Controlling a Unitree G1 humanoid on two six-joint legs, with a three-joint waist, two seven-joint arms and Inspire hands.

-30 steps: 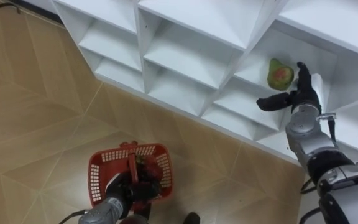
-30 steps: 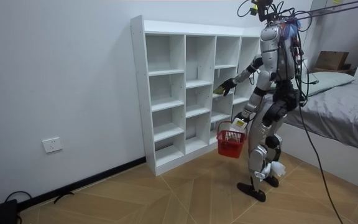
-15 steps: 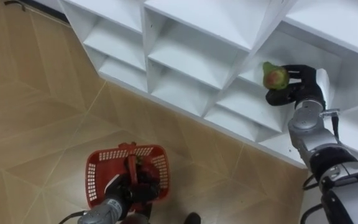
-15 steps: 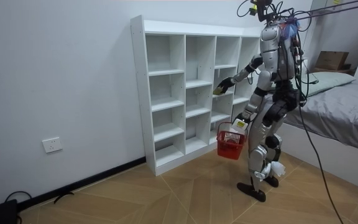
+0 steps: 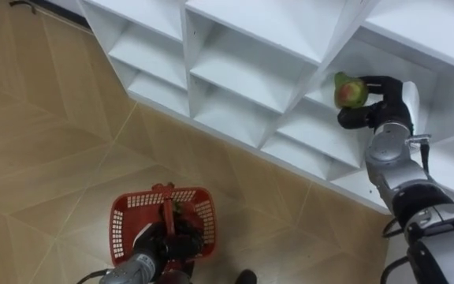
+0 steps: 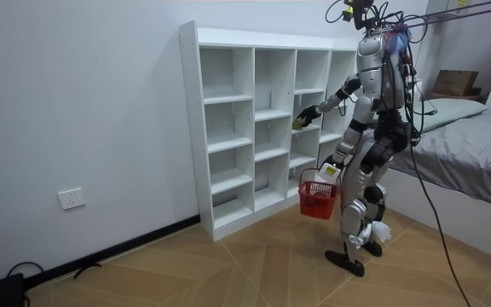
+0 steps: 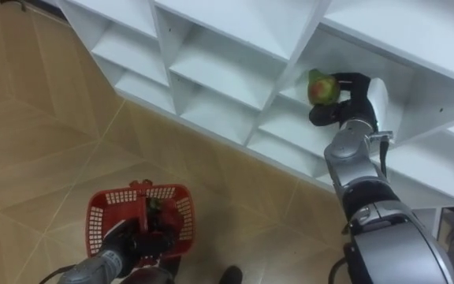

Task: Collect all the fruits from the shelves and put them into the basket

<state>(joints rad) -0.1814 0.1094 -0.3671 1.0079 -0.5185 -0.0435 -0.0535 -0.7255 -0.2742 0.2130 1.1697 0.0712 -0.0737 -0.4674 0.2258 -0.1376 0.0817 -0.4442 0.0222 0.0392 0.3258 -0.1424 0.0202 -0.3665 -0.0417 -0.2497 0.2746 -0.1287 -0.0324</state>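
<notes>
Fingers: right hand curled round the green-red fruit; left hand clenched on the red basket handle.
Fruit: in a closet cubby, 2 o'clock; basket at 7 o'clock.
Risk: a loose hold could let the fruit slip as it leaves the shelf.

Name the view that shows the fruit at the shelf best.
The left eye view: the fruit sits close and unblocked, green with a red blush, the right robot hand curled round it. The right eye view shows the same. The room view gives a small yellowish speck.
</notes>
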